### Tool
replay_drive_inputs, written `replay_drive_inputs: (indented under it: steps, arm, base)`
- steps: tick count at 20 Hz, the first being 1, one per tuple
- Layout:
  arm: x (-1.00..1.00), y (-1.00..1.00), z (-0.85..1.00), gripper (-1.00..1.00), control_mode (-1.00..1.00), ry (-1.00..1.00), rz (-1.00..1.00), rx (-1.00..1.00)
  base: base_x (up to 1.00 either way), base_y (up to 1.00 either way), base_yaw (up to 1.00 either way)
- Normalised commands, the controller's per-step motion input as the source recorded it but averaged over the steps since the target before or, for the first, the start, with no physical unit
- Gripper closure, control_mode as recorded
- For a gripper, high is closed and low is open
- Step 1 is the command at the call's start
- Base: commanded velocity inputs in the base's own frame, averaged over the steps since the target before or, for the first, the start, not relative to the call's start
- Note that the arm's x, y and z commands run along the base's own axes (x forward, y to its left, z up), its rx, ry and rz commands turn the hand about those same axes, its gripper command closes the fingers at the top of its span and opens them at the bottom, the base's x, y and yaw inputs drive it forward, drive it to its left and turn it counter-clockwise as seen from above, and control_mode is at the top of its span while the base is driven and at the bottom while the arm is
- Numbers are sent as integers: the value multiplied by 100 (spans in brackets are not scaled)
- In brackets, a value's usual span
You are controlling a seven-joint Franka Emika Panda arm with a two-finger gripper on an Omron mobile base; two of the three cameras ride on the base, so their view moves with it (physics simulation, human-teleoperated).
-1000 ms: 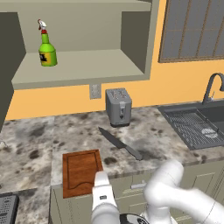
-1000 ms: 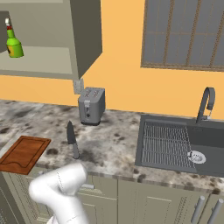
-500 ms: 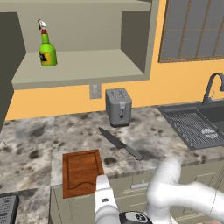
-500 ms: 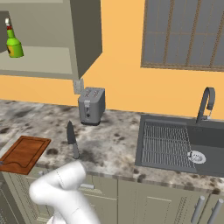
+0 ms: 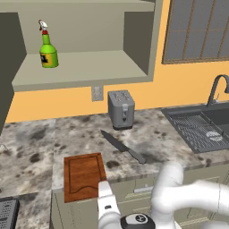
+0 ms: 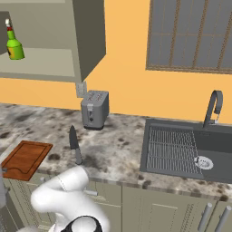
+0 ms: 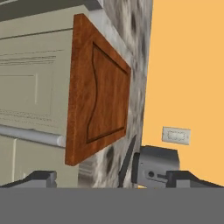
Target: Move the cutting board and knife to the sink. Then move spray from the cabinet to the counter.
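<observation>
The reddish-brown cutting board (image 5: 82, 176) (image 6: 25, 158) lies flat at the counter's (image 5: 31, 152) front edge. In the hand view the cutting board (image 7: 98, 94) appears turned on its side. The dark-bladed knife (image 5: 123, 146) (image 6: 74, 145) lies just right of it on the stone. My gripper (image 5: 104, 190) (image 7: 114, 179) is below and in front of the board's near edge, open, with nothing between its fingertips (image 7: 41, 177). The green spray (image 5: 48, 51) (image 6: 13, 45) stands on the shelf of the open cabinet (image 5: 89, 69). The sink (image 5: 201, 127) (image 6: 186, 147) is at the right.
A grey toaster (image 5: 121, 108) (image 6: 94, 108) stands against the wall behind the knife, under a wall outlet (image 5: 97, 93). A curved faucet (image 6: 213, 106) rises behind the sink. Drawer fronts with metal handles (image 7: 30, 135) run below the counter edge. A dark object (image 5: 6, 214) sits at the lower left.
The hand has sunk slightly in front of the counter edge and the elbow has shifted a little. Board, knife and spray have not moved. The gripper stays open.
</observation>
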Motion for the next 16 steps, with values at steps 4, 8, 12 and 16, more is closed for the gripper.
replay_drive_inputs:
  steps: [4,8,12,16]
  arm:
    - [11,12,-19,-100,-100,-5,2,0]
    - [14,11,-12,-100,-100,-5,1,0]
    - [15,16,-13,-100,-100,-4,0,0]
    - [12,17,-14,-100,-100,-4,0,0]
  base:
    - [0,0,0]
    - [0,0,0]
    - [0,0,0]
    - [0,0,0]
